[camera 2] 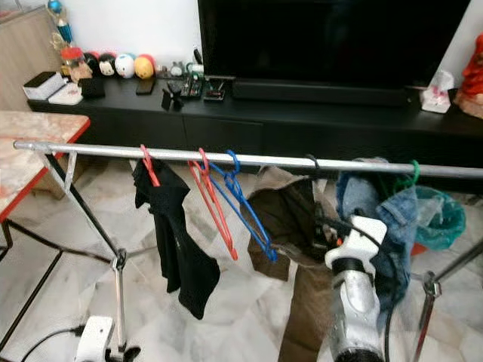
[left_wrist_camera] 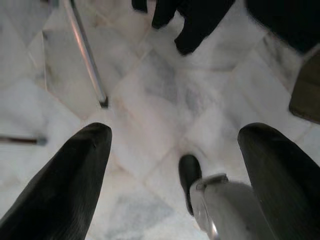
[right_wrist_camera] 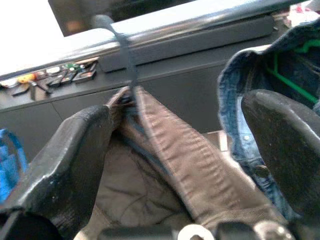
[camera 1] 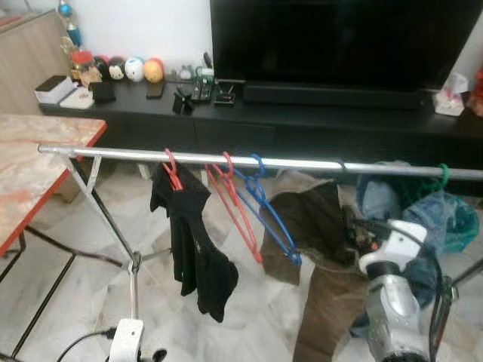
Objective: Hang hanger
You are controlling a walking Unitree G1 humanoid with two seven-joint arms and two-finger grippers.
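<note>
A long shiny metal rail [camera 1: 226,160] runs across the room, and clothes hang from it. At its left end a red hanger [camera 1: 172,170] carries a soft black garment [camera 1: 192,245] that droops down in folds. Next to it hang two bare hangers, a thin red hanger [camera 1: 235,205] and a thin blue hanger [camera 1: 268,215], both tilted and leaning together. Farther right a dark hanger [camera 2: 311,167] is hooked over the rail with brown trousers [camera 2: 298,226] on it, and beside that a green hanger [camera 1: 441,177] holds blue denim jeans [camera 2: 377,207]. The right gripper [right_wrist_camera: 190,150] is raised just in front of the brown trousers, on the end of its silver arm. The right wrist view shows what the head views cannot: the ribbed, rough cloth of the trousers up close, the dark hook over the rail, and the two fat black fingers [right_wrist_camera: 70,165] standing wide apart with the waistband loose between them. The left wrist view looks straight down at the smooth white marble floor [left_wrist_camera: 165,100], a thin metal leg [left_wrist_camera: 87,55] of the rack, and the bottom of the black garment. The left gripper [left_wrist_camera: 175,165] hangs low there, its fingers also spread wide and empty. Behind the rail sits a long black cabinet [camera 1: 302,113] with a big dark TV [camera 1: 339,38] and small round toys [camera 1: 132,69].
</note>
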